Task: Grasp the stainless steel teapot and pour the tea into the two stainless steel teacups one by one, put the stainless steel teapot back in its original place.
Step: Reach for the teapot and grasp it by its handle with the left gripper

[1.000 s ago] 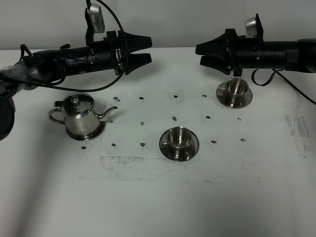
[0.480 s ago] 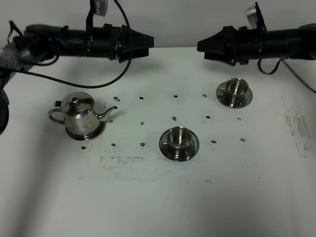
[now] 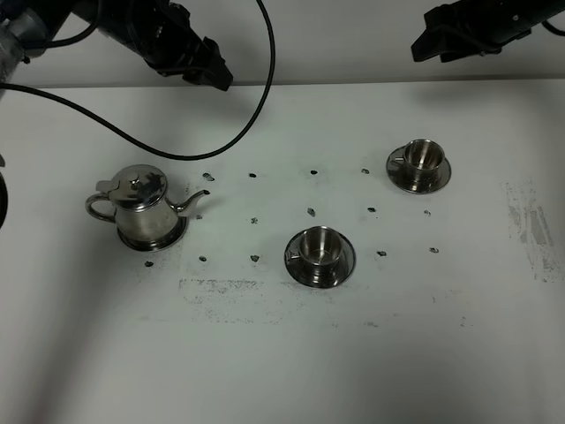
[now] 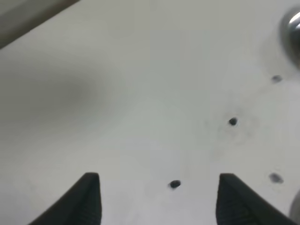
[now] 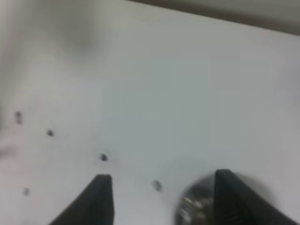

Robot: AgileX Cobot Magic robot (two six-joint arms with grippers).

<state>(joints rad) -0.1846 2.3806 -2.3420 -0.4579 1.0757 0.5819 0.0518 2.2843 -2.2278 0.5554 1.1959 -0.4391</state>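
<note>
The stainless steel teapot stands upright at the left of the white table, spout pointing right, on its coaster disc, of which only a rim shows. One teacup on its saucer sits mid-table, the other at the back right. My left gripper is raised at the back left, far from the teapot; its two fingertips stand wide apart and empty. My right gripper is raised at the back right, above and behind the far teacup, which shows blurred between its spread fingertips.
The white table carries small dark marks and a scuffed patch in front of the teapot. A black cable from the left arm loops over the back left. The table's back edge runs behind both arms.
Both arms have lifted and drawn back toward the upper corners of the view, away from the table. The teapot and both cups have not moved.
</note>
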